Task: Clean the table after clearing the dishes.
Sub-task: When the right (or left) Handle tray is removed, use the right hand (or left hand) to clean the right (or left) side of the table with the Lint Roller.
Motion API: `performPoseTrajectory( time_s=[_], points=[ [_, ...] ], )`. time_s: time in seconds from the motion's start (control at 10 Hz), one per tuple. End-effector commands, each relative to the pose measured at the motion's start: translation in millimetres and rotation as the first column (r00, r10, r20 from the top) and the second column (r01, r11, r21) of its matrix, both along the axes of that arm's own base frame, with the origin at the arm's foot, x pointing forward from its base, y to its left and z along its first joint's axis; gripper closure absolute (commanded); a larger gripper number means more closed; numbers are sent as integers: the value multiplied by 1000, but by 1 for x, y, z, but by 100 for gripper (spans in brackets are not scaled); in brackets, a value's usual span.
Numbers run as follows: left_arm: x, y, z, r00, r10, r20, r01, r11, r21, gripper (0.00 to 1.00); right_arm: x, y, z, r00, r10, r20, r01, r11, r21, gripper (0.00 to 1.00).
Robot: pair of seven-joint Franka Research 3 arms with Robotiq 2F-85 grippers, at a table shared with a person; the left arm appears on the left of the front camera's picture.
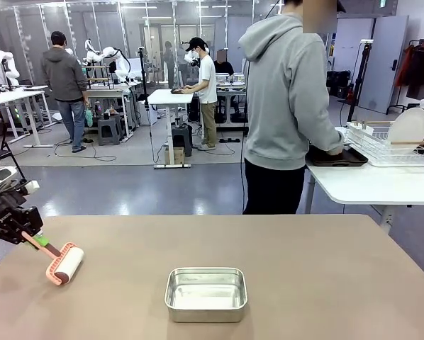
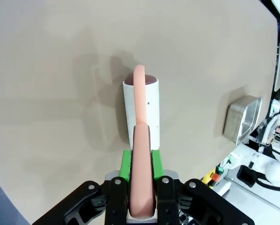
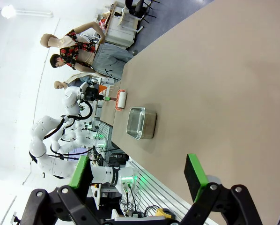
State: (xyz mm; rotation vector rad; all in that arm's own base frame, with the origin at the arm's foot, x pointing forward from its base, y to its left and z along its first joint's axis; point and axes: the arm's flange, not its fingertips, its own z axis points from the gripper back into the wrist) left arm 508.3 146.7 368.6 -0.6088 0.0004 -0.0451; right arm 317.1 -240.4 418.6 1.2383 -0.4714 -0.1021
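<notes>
On table (image 1: 283,269), left claw (image 2: 141,166) clamps lint roller (image 2: 141,110); right claw (image 3: 140,176) gapes.

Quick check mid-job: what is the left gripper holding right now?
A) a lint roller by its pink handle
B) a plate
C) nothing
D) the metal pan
A: the left gripper is shut on the pink handle of the lint roller, whose white roll rests on the table.
</notes>
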Motion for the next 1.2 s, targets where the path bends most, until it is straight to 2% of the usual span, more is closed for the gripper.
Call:
performPoseTrajectory(
  time_s=[0.0, 0.3, 0.6, 1.1],
  points=[
    [1, 15, -7, 996, -17, -82, 22, 998, 64, 79, -1, 0, 2, 1000, -5, 6, 5, 1000, -7, 0],
    [12, 33, -4, 988, -35, -150, 52, 992, 112, 79, -1, 0, 2, 1000, -5, 6, 5, 1000, -7, 0],
    [14, 52, 1, 986, 12, -167, 20, 982, 189, 79, -1, 0, 2, 1000, -5, 6, 5, 1000, -7, 0],
    [3, 58, 23, 988, 77, -131, -42, 966, 256, 79, -1, 0, 2, 1000, -5, 6, 5, 1000, -7, 0]
  ],
)
